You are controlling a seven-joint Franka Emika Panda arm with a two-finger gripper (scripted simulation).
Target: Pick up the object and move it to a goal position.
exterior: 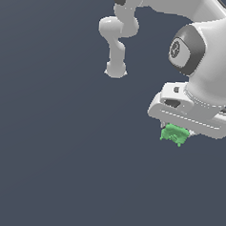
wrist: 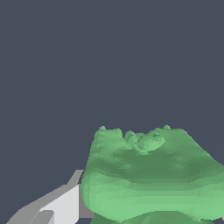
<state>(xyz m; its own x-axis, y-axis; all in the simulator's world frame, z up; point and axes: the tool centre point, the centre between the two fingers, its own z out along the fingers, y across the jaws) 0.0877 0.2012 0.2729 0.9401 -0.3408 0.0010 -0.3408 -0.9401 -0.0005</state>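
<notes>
The object (exterior: 173, 134) is a small bright green lumpy piece with jagged edges. In the exterior view it sits right under the white hand, at that view's right. My gripper (exterior: 177, 130) is closed around it, and its fingers are mostly hidden by the hand and the piece. In the wrist view the object (wrist: 148, 175) fills the area close to the camera. One light grey finger (wrist: 65, 203) presses against its side. The other finger is out of view behind the piece. I cannot tell whether the object touches the floor.
The ground (exterior: 58, 168) is a plain dark grey-blue surface with no markings. The arm's white base and links (exterior: 118, 34) stand at the back of the exterior view. No goal marker shows.
</notes>
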